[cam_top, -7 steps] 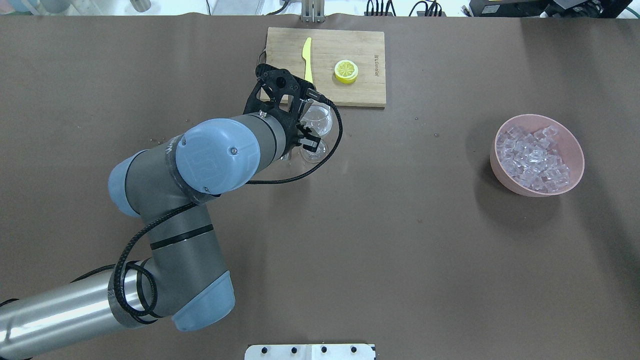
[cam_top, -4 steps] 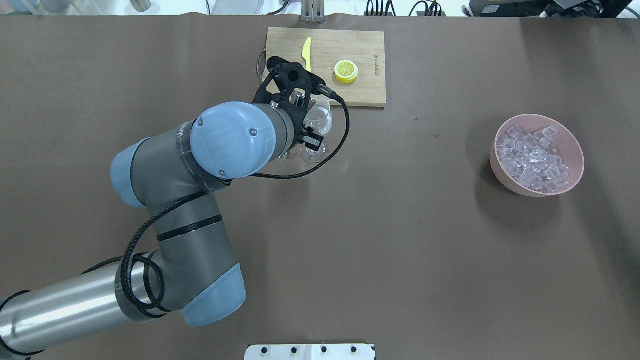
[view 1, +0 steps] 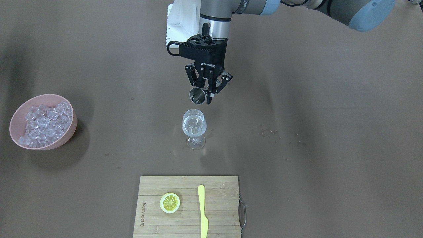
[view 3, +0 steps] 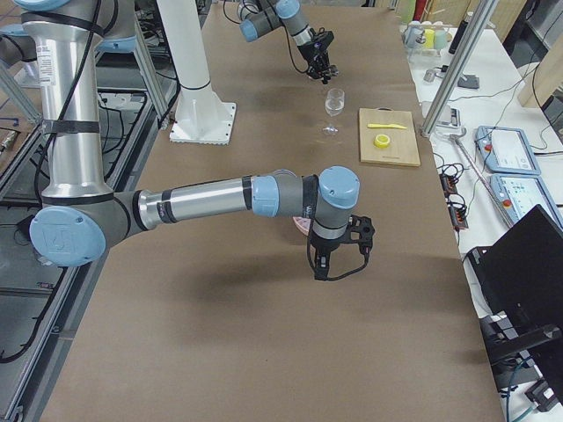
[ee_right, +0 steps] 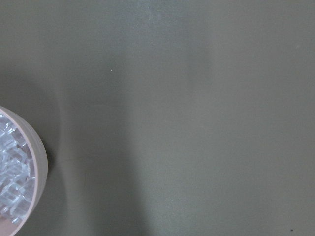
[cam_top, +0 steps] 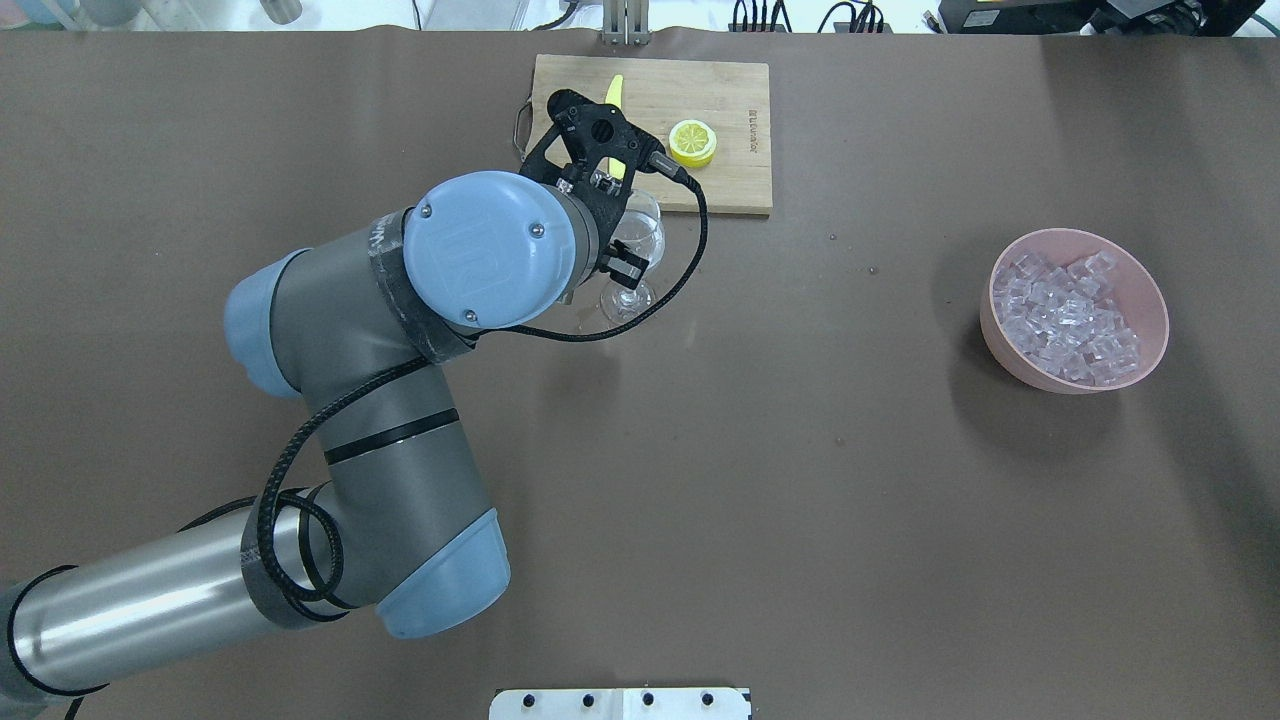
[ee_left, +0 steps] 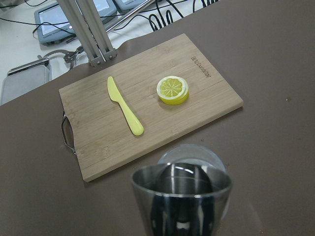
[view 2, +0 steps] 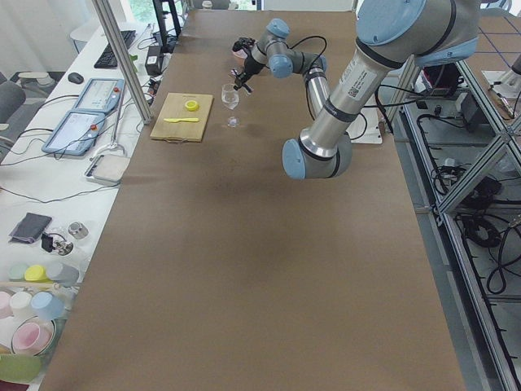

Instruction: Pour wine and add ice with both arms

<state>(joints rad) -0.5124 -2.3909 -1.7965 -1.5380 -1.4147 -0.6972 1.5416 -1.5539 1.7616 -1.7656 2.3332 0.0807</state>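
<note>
My left gripper [view 1: 207, 94] is shut on a small steel jigger [view 1: 197, 94] and holds it tipped, mouth towards the wine glass [view 1: 194, 127], just above and on the robot's side of the rim. The glass stands upright with clear wine [view 1: 193, 128] in its bowl. In the left wrist view the jigger [ee_left: 181, 196] fills the bottom edge with the glass rim [ee_left: 193, 153] behind it. The ice [view 1: 43, 122] is heaped in a pink bowl [view 1: 71, 130]. My right gripper [view 3: 324, 264] hangs next to that bowl [ee_right: 38, 169]; I cannot tell whether it is open.
A wooden cutting board [view 1: 221, 198] lies beyond the glass, with a yellow lemon slice [view 1: 170, 202] and a yellow knife [view 1: 202, 211] on it. A white pedestal plate [cam_top: 620, 703] sits at the robot's edge of the table. Small crumbs [view 1: 274, 134] dot the mat.
My left gripper has turned a little, keeping the jigger almost in place by the glass. The glass, bowl and board have not moved.
</note>
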